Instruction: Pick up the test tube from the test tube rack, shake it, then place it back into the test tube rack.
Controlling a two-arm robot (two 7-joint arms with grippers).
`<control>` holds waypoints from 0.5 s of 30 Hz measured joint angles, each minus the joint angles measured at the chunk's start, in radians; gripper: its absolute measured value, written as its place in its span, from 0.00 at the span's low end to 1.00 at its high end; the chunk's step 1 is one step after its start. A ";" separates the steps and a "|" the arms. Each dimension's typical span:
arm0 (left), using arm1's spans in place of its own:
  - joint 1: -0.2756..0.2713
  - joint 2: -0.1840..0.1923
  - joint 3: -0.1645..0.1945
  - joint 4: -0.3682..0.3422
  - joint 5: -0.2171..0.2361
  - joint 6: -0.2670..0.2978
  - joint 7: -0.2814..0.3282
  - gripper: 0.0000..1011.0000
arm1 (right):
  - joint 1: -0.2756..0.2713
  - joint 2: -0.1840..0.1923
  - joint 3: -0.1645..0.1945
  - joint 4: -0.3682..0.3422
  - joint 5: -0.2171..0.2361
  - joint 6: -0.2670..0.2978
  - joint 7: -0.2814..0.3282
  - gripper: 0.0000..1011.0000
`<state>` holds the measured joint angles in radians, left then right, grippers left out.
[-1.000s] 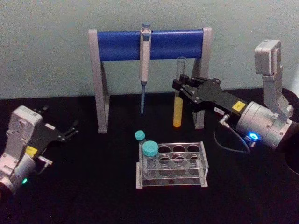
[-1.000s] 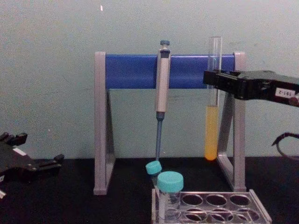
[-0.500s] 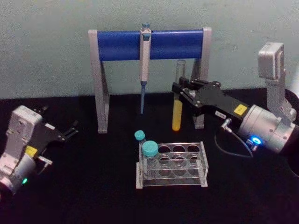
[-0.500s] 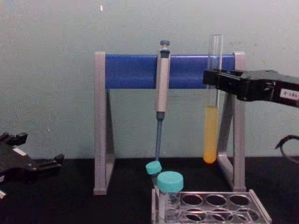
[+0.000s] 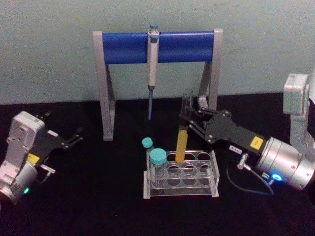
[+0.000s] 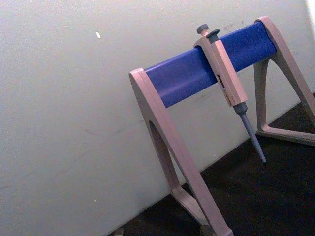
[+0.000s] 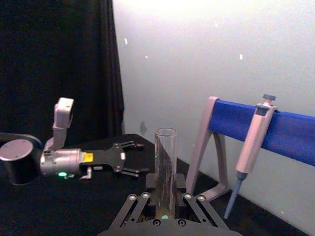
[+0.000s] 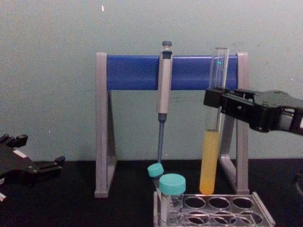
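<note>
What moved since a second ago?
The right tool, shut on the test tube, came down and toward the robot, carrying the tube from beside the pipette stand to the back row of the test tube rack. The left tool, capped vials and pipette stayed put.
</note>
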<state>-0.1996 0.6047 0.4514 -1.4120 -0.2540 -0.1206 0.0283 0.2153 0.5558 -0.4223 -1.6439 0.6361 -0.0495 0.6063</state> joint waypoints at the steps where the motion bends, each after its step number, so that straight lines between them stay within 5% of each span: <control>1: 0.000 0.000 0.000 0.000 0.000 0.000 0.000 0.99 | -0.003 0.000 -0.001 0.001 0.001 -0.006 0.004 0.22; 15: 0.000 0.000 0.000 0.000 0.000 0.000 0.000 0.99 | -0.017 -0.007 -0.017 0.041 -0.006 -0.054 0.026 0.22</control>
<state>-0.1995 0.6047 0.4514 -1.4120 -0.2539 -0.1206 0.0283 0.1980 0.5490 -0.4398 -1.6032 0.6305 -0.1031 0.6324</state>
